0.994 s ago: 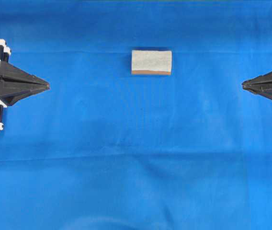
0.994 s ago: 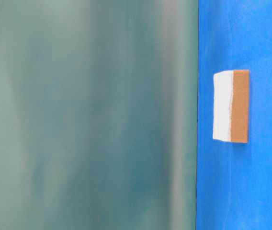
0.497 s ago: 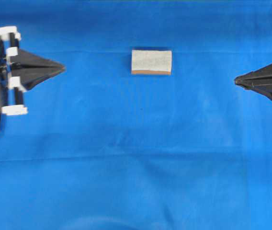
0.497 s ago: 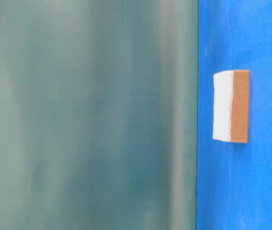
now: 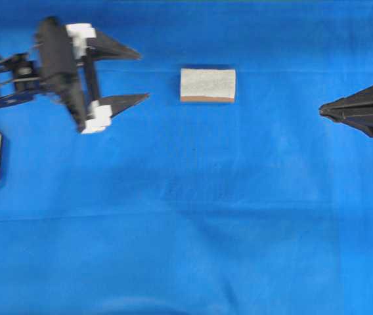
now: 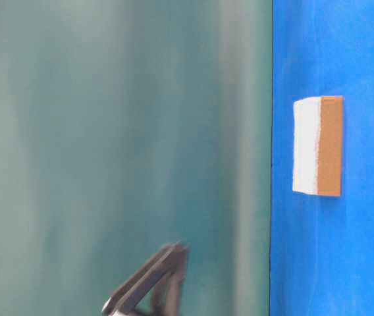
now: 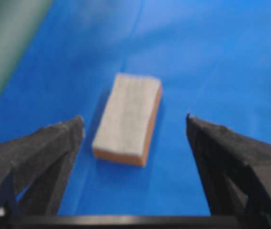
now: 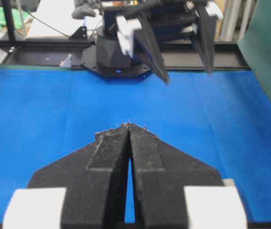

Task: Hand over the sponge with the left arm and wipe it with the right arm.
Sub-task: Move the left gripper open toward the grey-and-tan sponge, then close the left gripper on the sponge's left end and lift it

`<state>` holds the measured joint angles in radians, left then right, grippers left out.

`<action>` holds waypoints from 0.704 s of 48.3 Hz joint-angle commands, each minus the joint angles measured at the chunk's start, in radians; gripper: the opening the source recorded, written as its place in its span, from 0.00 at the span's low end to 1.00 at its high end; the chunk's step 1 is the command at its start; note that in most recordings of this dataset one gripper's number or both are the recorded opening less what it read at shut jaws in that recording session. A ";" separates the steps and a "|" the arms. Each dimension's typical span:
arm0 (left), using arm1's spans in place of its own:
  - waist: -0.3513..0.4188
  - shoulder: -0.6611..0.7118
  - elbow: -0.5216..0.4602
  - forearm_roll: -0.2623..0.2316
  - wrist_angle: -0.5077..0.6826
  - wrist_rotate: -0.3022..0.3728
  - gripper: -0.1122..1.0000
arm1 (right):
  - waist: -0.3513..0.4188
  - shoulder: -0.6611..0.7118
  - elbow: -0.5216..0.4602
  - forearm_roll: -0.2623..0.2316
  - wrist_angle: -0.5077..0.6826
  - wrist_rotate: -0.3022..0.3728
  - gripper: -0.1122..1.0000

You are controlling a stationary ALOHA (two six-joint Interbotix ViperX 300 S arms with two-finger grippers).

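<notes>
1. Nearest thing in the left wrist view: the left gripper [image 7: 135,143], jaws spread wide, with the sponge [image 7: 128,119] sitting on the cloth just ahead, roughly lined up with the gap between the tips. Nothing is touching it.

2. From overhead, the left gripper [image 5: 137,75] is near the sponge [image 5: 207,85] but clearly apart from it, tips pointing its way. It's a bit blurred, so I'd guess it's mid-approach.

3. The sponge lies flat on the blue cloth [image 5: 186,216], grey-white face up, orange-brown layer along its lower edge in that view (same story in the table-level view, where it shows as white plus orange).

4. Way over on the other side, the right gripper [image 5: 324,111] sits at the edge of the overhead view, jaws pressed together, holding nothing. Its own camera shows the tips meeting at a point, and the left gripper [image 8: 183,57] hanging open across the table.

5. Progress, as I read it: basically at the start. No grasp yet, no lift, no handover, no wiping. Left to do: close on the sponge, lift it, pass it across to the right gripper, and wipe.
</notes>
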<state>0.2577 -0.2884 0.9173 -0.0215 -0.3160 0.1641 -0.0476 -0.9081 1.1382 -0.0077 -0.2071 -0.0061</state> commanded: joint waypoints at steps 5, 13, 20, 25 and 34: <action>0.023 0.160 -0.140 0.000 0.061 0.025 0.94 | -0.002 0.011 -0.023 0.000 -0.003 0.003 0.10; 0.025 0.325 -0.259 0.000 0.103 0.074 0.94 | -0.002 0.020 -0.021 0.000 0.000 0.003 0.10; 0.032 0.439 -0.336 -0.002 0.147 0.110 0.94 | -0.002 0.021 -0.021 0.000 0.009 0.003 0.10; 0.040 0.485 -0.367 0.000 0.163 0.132 0.94 | -0.002 0.021 -0.021 0.000 0.015 0.003 0.10; 0.067 0.549 -0.396 0.000 0.169 0.192 0.94 | -0.002 0.020 -0.021 0.000 0.017 0.002 0.10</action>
<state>0.3114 0.2608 0.5461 -0.0215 -0.1442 0.3482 -0.0476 -0.8912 1.1382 -0.0077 -0.1871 -0.0046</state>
